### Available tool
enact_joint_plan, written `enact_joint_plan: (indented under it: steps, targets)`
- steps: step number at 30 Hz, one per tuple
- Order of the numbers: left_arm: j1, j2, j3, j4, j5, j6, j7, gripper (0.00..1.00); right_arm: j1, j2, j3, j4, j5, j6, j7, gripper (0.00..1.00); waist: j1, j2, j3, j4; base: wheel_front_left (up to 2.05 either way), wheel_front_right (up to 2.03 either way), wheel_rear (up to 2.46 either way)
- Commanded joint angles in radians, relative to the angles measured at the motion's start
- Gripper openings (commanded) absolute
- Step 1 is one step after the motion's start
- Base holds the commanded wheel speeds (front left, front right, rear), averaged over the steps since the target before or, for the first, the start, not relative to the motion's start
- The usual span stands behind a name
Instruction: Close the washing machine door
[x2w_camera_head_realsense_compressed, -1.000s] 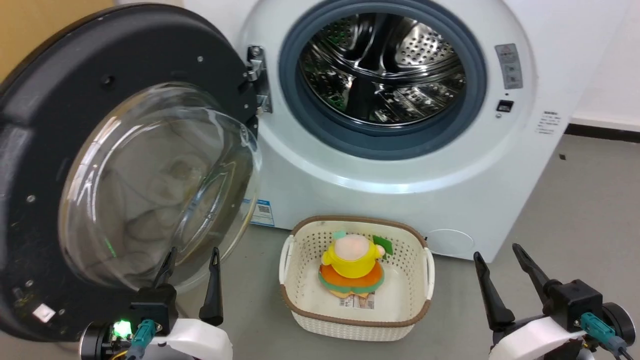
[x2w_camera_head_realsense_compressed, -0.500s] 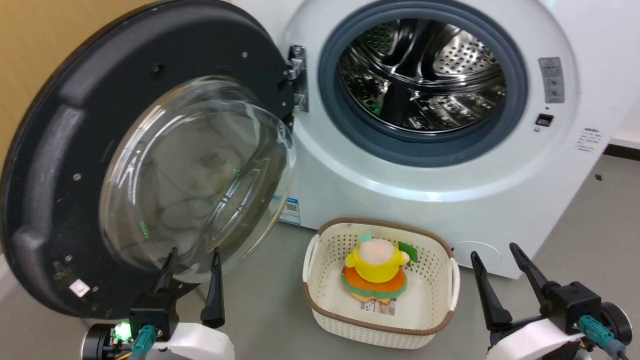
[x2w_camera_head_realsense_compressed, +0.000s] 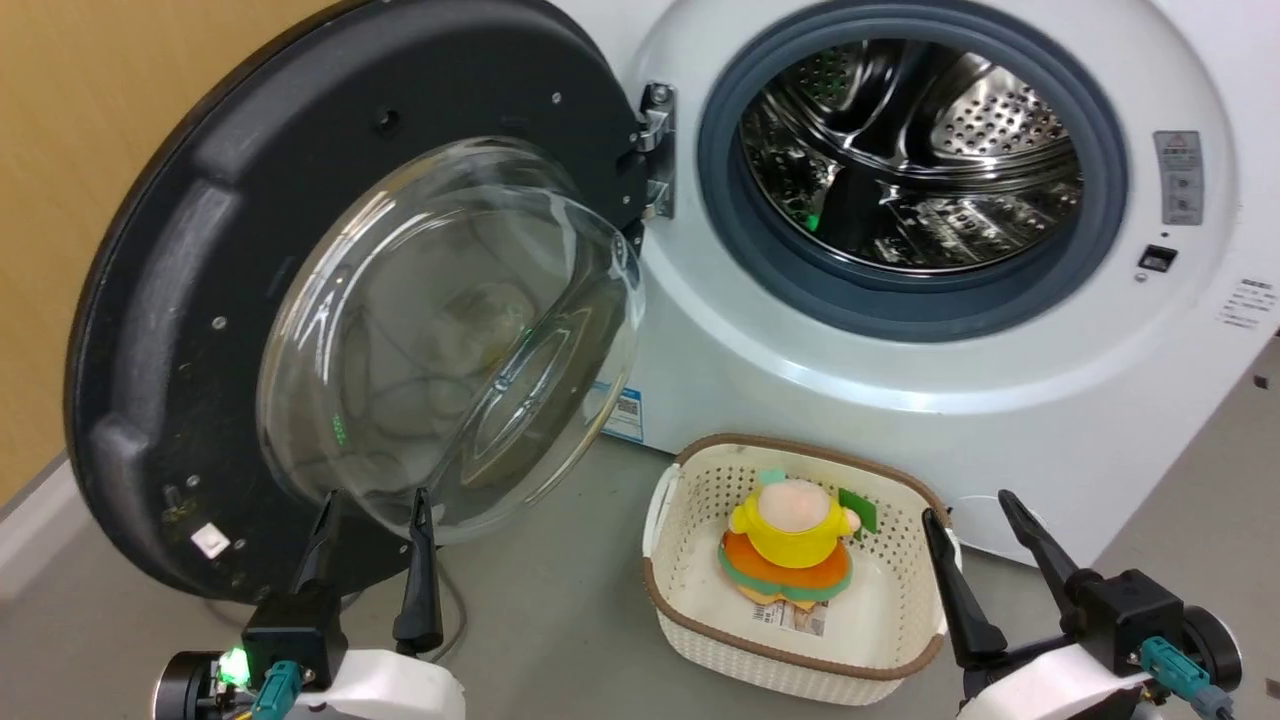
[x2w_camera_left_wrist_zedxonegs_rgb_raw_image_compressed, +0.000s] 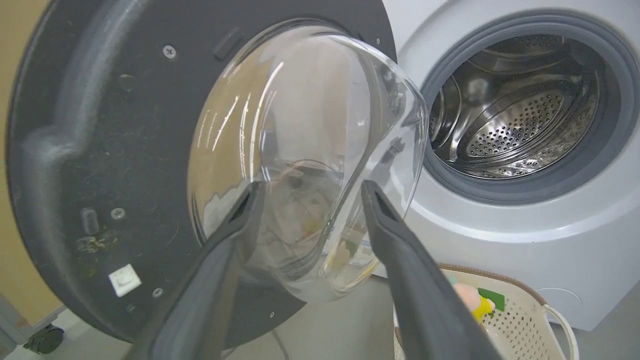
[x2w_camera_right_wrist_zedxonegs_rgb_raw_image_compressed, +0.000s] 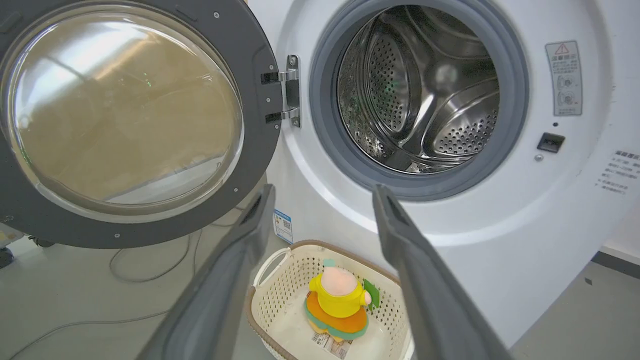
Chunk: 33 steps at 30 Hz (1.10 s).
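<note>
The head camera has swung left since a second ago, so the door (x2w_camera_head_realsense_compressed: 190, 300) and machine (x2w_camera_head_realsense_compressed: 900, 400) sit further right in its view; neither looks moved. The door stands wide open on its hinge (x2w_camera_head_realsense_compressed: 655, 150) at the drum opening's left, with the glass bowl facing the robot. The left hand (x2w_camera_head_realsense_compressed: 375, 494), fingers apart and empty, is nearer, just short of the bowl. The right hand (x2w_camera_head_realsense_compressed: 965, 503), likewise apart and empty, is by the basket (x2w_camera_head_realsense_compressed: 800, 675). Closing likely means getting behind the door's free left edge and swinging it rightward.
</note>
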Motion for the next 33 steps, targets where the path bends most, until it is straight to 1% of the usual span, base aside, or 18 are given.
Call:
enact_joint_plan:
  steps: [1,21,33]
  targets:
    - [0.016,0.000,-0.001,-0.008,-0.005,0.007,-0.010,1.00,-0.011,-0.002,0.006,0.006,0.012,0.000,-0.011,1.00,0.0000,0.0000,0.003,0.011,0.00,0.00,0.00]
    - [0.039,0.000,-0.008,-0.039,-0.017,0.044,-0.052,1.00,-0.050,-0.021,0.057,0.052,0.039,0.001,-0.056,1.00,0.0000,0.0000,0.014,0.101,0.00,0.00,0.00]
    - [0.047,0.000,-0.014,-0.043,-0.023,0.055,-0.075,1.00,-0.055,-0.031,0.079,0.076,0.052,0.001,-0.081,1.00,0.0000,0.0000,0.010,0.145,0.00,0.00,0.00]
